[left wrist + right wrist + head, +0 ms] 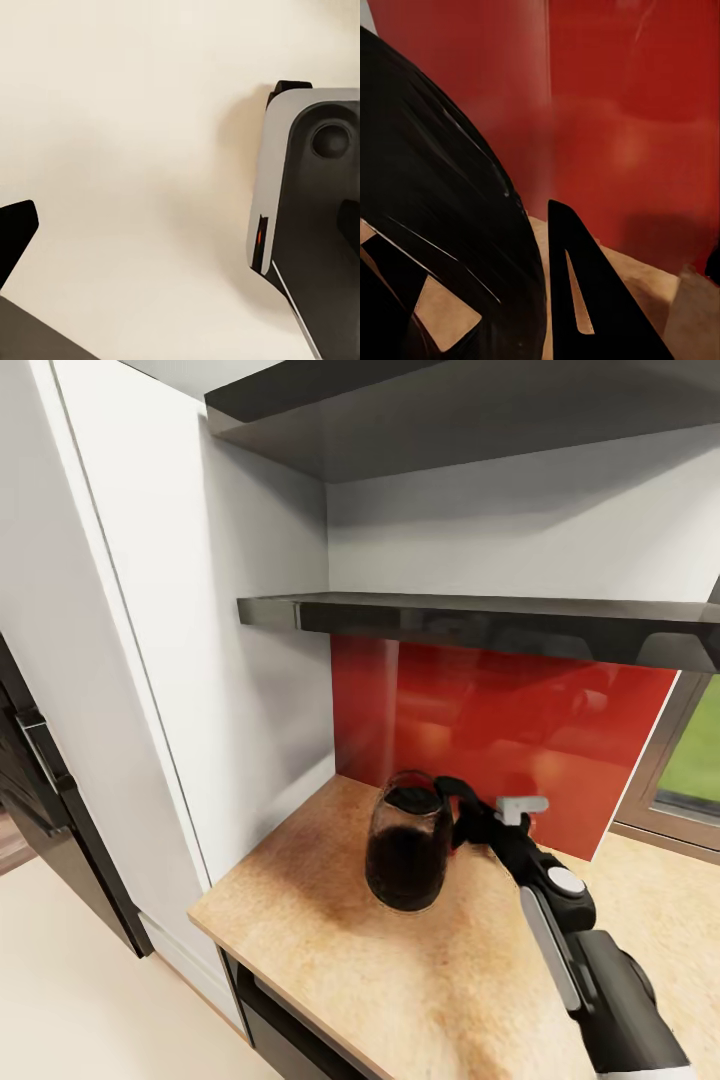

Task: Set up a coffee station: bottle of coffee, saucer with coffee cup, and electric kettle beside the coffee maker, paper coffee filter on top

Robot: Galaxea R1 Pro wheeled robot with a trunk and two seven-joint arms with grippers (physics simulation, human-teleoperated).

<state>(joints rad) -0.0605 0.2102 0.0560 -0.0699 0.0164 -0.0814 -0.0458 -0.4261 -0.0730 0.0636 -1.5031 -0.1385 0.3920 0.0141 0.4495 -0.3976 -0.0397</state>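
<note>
The right gripper (452, 812) has its jaws pinching the bottle (406, 845) from 3 o'clock, keeping it upright on the desk (330, 950), presumably for release; left jaws: cannot tell.

You have one bottle of coffee (408, 845), dark and glassy, at the centre of the head view. One tabletop (420, 980) carries it, filling the lower half of that frame. Two dark shelves run across: one shelf (500, 622) at mid-height, another shelf (450, 410) along the top. One red backsplash panel (520, 730) sits right of centre. One end effector (458, 818) touches the bottle's right side.
</note>
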